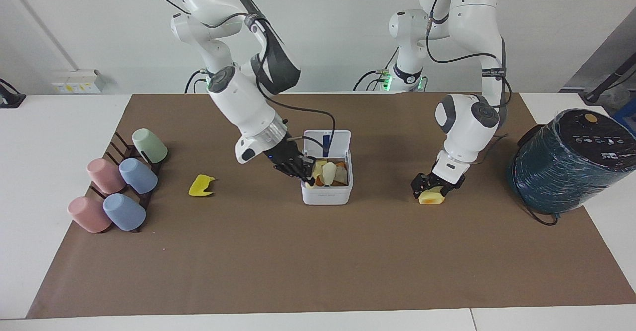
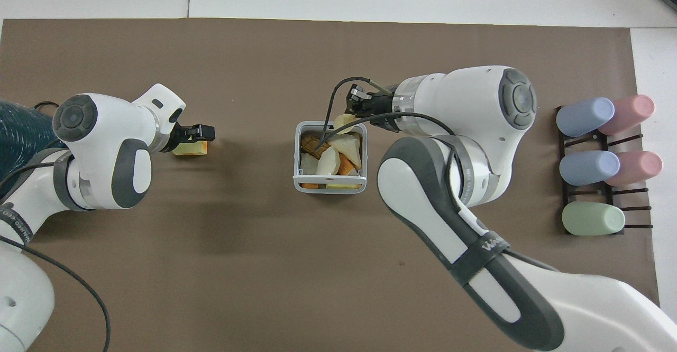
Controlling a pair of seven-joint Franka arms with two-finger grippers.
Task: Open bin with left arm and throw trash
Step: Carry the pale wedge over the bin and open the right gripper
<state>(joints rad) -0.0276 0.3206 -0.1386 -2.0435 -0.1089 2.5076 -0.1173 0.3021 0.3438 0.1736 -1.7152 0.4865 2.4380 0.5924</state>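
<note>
You have the bin (image 1: 326, 187) standing open in the middle of the brown mat (image 1: 318, 251) on the table (image 1: 59, 122), its lid (image 1: 327, 143) tipped back toward the robots with the blue stripe showing, and the box already heaped with yellow, white and orange scraps.

Your right gripper (image 1: 304, 172) is over the bin's corner toward the right arm's end of the table, and its jaws are closed on the pale yellow crescent (image 2: 344, 121), which hangs at the rim.

Your left gripper (image 1: 431, 188) is down on the yellow-orange block (image 1: 430, 197), which lies on the mat toward the left arm's end, well apart from the bin. The jaws straddle the block; you cannot tell from either view whether they have clamped it.

The bright yellow peel (image 1: 200, 186) lies on the mat toward the right arm's end, between the bin and the rack of cups (image 1: 121, 184).

The big dark teal wrapped cylinder (image 1: 569, 159) rests at the mat's edge at the left arm's end.
</note>
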